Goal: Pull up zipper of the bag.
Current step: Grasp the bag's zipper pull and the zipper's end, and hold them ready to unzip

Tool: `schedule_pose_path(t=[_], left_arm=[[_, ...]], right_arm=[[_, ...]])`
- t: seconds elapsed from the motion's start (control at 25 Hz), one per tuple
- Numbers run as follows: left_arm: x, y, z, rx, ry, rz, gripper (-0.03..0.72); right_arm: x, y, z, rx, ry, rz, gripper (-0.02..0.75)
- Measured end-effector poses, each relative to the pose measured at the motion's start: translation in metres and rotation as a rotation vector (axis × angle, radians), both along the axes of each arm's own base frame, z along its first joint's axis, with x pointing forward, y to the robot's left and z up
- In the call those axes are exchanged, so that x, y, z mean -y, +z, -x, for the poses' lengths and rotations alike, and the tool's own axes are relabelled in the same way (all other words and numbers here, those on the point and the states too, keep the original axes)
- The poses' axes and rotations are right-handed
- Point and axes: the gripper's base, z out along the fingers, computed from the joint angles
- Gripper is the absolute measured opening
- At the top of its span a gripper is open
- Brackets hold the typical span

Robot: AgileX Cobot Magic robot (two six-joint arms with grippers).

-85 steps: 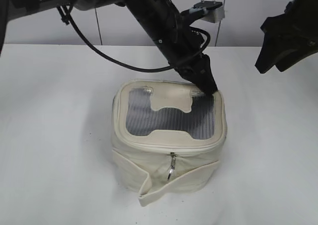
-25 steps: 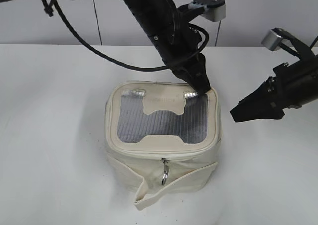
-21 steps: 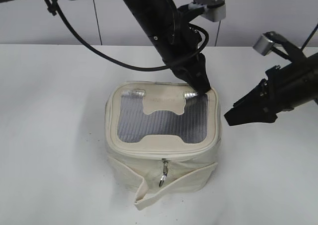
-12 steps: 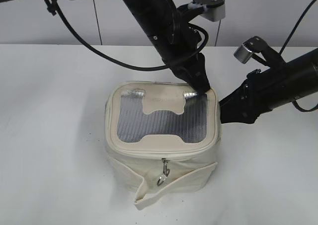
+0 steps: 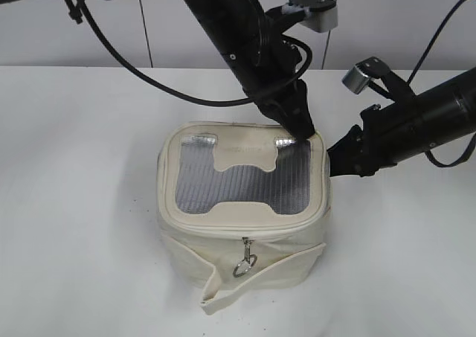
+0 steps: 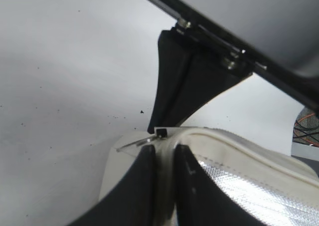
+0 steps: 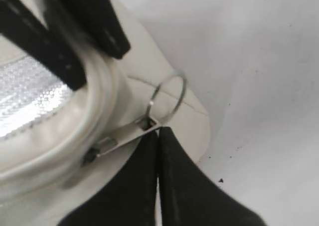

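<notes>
The cream bag (image 5: 245,155) stands mid-table, mesh lid facing up. My left gripper (image 5: 301,132) reaches down from the back and is shut on the lid's rim at the far right corner; in the left wrist view its tips (image 6: 164,148) pinch the cream rim (image 6: 239,151). My right gripper (image 5: 335,162) comes in from the right to the same corner. In the right wrist view its jaws (image 7: 158,132) are pressed together on the very end of a silver zipper pull (image 7: 124,135), just under its ring tab (image 7: 169,99). A second pull (image 5: 244,261) hangs at the bag's front.
The zipper track (image 5: 245,229) runs round the lid's rim. A loose strap (image 5: 223,289) droops over the bag's front onto the white table (image 5: 82,203). A pale wall (image 5: 372,24) rises behind. A black cable (image 5: 163,88) hangs from the left arm.
My right gripper has moved left and down to the bag's far right corner and shut there. The left gripper has closed on the rim and shifted slightly left, the bag moving with it. The front pull's ring swung a little.
</notes>
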Motion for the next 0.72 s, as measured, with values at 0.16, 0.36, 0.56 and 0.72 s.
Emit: schedule_pose_path(t=[0.16, 0.36, 0.56, 0.72], left_arm=[[0.000, 0.000, 0.000, 0.000, 0.000, 0.000, 0.080], [0.000, 0.000, 0.000, -0.001, 0.000, 0.000, 0.080], [0.000, 0.000, 0.000, 0.001, -0.001, -0.002, 0.080], [0.000, 0.000, 0.000, 0.001, -0.001, -0.002, 0.080]], right_arm=[[0.003, 0.000, 0.007, -0.074, 0.010, 0.051, 0.005], [0.007, 0.014, 0.016, -0.130, 0.017, 0.080, 0.005], [0.010, 0.029, 0.027, -0.170, 0.025, 0.109, 0.005], [0.011, 0.033, 0.028, -0.171, 0.015, 0.120, 0.005]])
